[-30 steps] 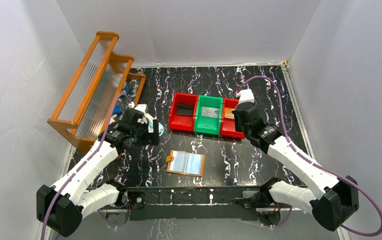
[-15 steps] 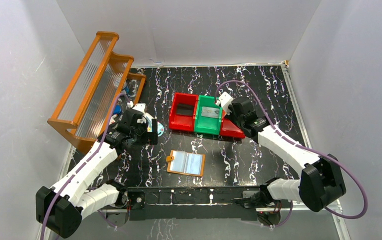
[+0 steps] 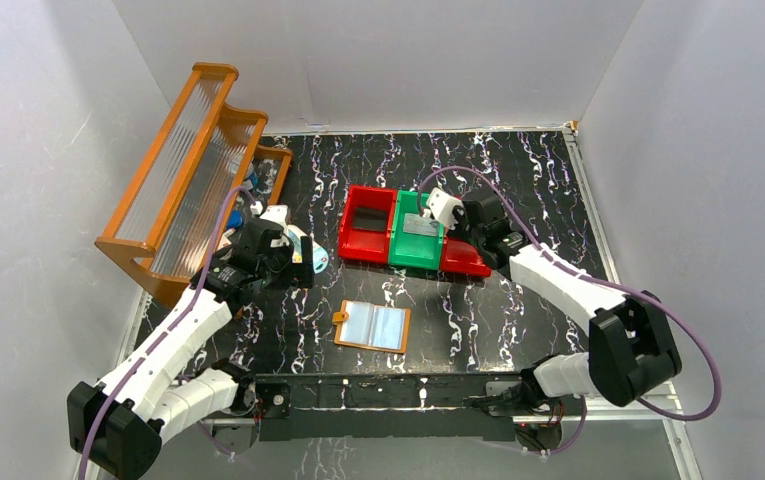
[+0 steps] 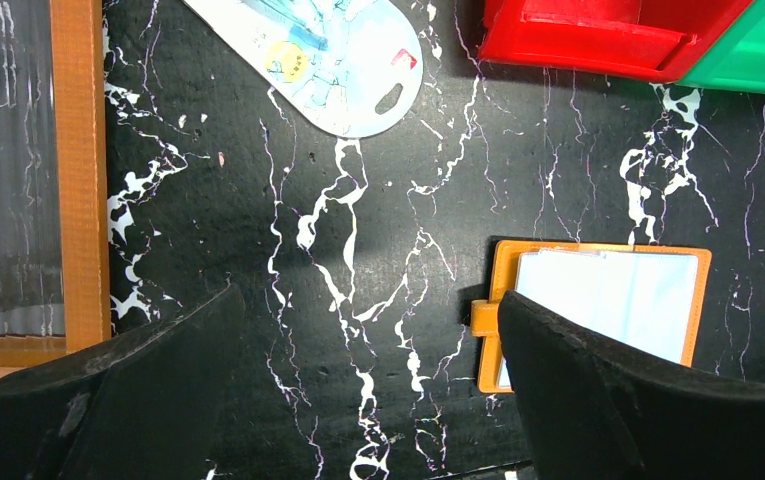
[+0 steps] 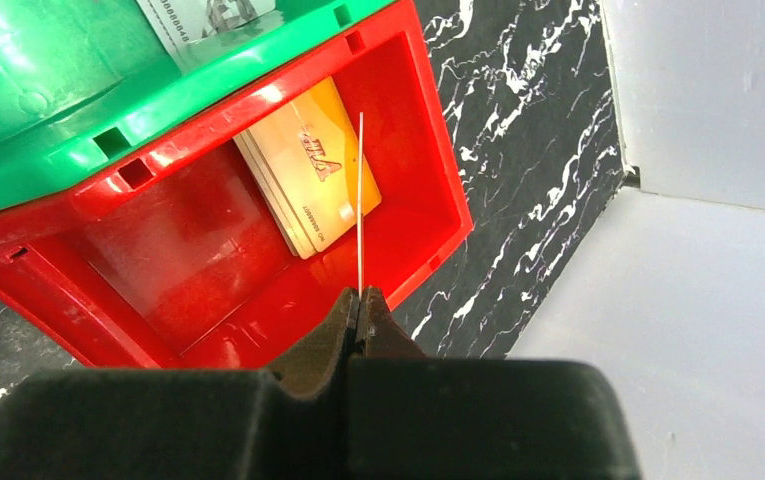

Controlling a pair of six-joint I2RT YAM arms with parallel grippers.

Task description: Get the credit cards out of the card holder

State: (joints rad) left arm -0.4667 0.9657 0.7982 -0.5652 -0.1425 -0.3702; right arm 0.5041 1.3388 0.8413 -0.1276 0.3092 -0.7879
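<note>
The orange card holder lies flat on the black marbled table near the front, with empty clear plastic sleeves showing inside it and its tab pointing left. My left gripper is open and empty above the table, left of the holder; in the left wrist view its right finger covers the holder's lower right part. My right gripper is shut on a thin card seen edge-on above the right red bin. Gold cards lie in that bin.
A left red bin, a green bin holding a grey slip, and the right red bin stand in a row mid-table. An orange rack stands at the far left. A pale blue-and-white oval item lies by the left gripper.
My right arm has swung left and turned its wrist, so the gripper now hangs over the right red bin from the right side. The left arm has shifted only slightly.
</note>
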